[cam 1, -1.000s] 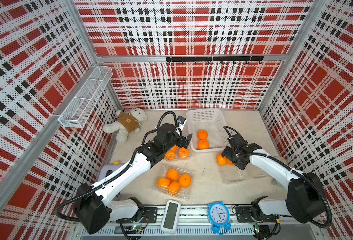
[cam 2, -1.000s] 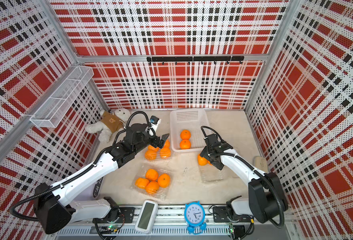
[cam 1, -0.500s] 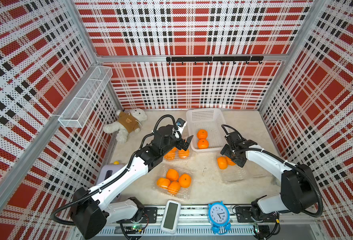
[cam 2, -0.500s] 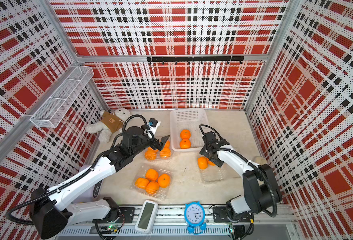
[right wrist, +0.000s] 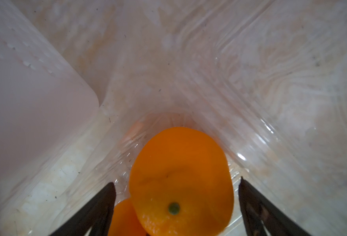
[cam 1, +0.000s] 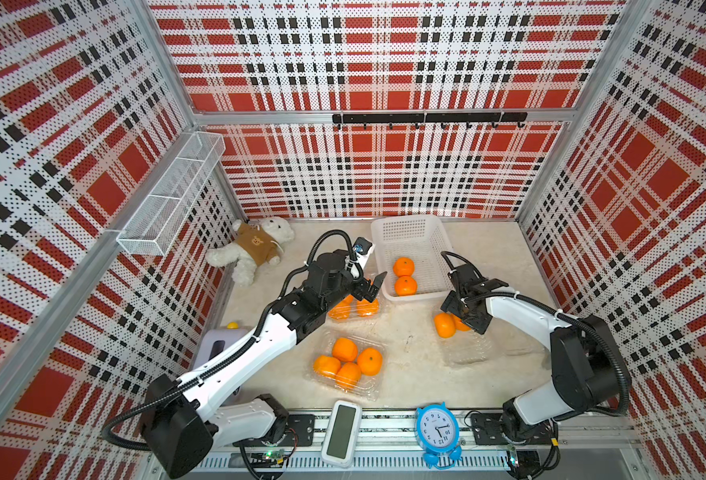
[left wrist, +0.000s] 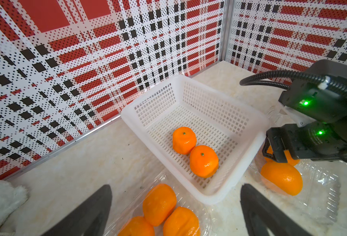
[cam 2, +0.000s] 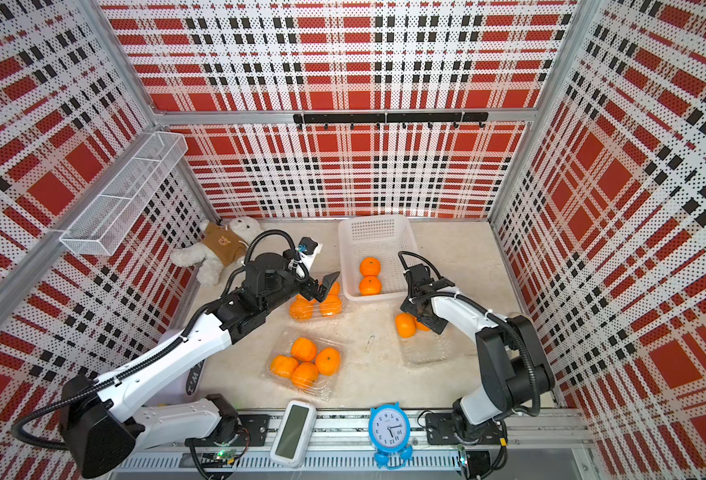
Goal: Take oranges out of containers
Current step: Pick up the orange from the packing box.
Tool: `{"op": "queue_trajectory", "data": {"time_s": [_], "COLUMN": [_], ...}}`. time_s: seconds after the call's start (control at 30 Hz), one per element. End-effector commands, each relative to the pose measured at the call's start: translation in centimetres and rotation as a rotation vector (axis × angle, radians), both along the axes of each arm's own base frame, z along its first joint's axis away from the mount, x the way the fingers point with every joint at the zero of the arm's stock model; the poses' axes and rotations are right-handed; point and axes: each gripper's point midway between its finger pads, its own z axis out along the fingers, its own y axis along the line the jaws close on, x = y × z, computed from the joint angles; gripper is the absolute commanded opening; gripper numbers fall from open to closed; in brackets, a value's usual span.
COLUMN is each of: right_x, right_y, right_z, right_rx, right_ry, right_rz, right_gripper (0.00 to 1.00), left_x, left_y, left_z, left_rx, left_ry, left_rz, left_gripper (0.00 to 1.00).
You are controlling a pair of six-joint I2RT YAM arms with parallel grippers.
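Red plaid walls enclosed a pale table [cam 1: 413,361]. The right gripper [right wrist: 176,180], jaws apart, straddled an orange [right wrist: 180,159] in a corner of a clear container [cam 1: 467,353], beside the white basket [cam 1: 409,237] holding two oranges. The left gripper [left wrist: 175,186] gaped above a second container [left wrist: 209,213]. Most oranges apparently awaited removal; bare table lay between containers.

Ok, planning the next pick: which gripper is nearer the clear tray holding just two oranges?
Right. The right gripper is at that tray, jaws astride one orange; the left gripper hovers over a different tray.
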Motion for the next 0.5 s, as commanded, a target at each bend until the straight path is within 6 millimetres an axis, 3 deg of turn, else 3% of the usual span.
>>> {"op": "queue_trajectory", "data": {"time_s": [0.0, 0.27, 0.37, 0.47], "right_x": [0.7, 0.8, 0.2, -0.5], "right_y": [-0.3, -0.9, -1.0, -0.7], "right_z": [-0.4, 1.1, 3.5, 7.4], "right_rx": [-0.024, -0.071, -0.069, -0.042], "right_ry": [-0.029, -0.048, -0.080, -0.163], "right_rz": [0.006, 0.062, 0.106, 0.179], "right_gripper": [0.84, 0.62, 0.56, 0.49], "left_x": [-0.5, -0.7, -0.9, -0.9], "left_y": [0.0, 0.2, 0.6, 1.2], "left_z": [1.1, 1.1, 1.3, 1.1], "left_rx": [-0.002, 0.017, 0.025, 0.029], "left_ry": [-0.019, -0.013, -0.011, -0.005], "left_rz": [-0.015, -0.011, 0.001, 0.028], "left_gripper": [0.99, 0.99, 1.00, 0.99]}}
